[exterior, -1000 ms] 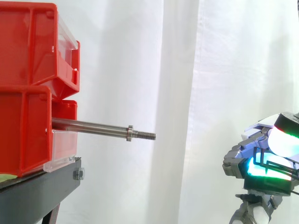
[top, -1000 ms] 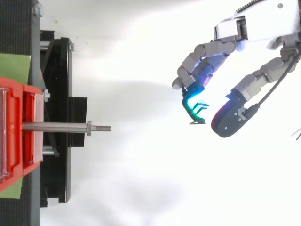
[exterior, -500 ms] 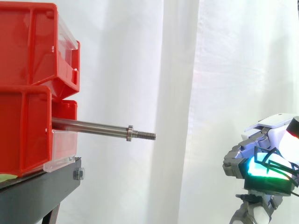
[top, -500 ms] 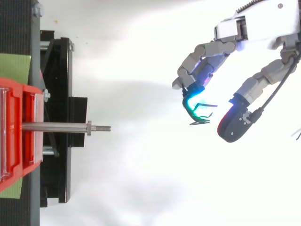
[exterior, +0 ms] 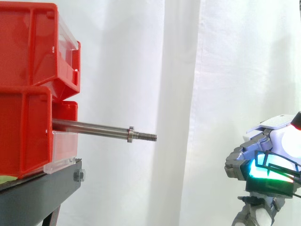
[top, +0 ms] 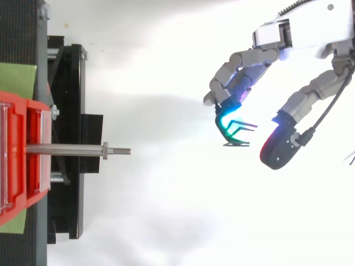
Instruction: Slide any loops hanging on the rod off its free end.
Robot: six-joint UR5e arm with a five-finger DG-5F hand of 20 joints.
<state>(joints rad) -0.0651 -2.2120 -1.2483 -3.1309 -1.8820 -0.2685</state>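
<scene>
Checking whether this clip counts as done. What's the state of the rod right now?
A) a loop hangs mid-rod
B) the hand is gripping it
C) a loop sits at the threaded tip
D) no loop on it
D: the rod is bare from the red bin out to its threaded tip, and the hand sits beyond the free end, apart from it.

The rod (exterior: 94,127) juts rightward from the stacked bins (exterior: 23,94), which sit on the stand (exterior: 42,188) at the left. Its free end stands before the curtain (exterior: 225,70). Well apart to the right and lower is the hand (top: 299,33), with a loop (top: 237,144) at it, clear of the rod.
</scene>
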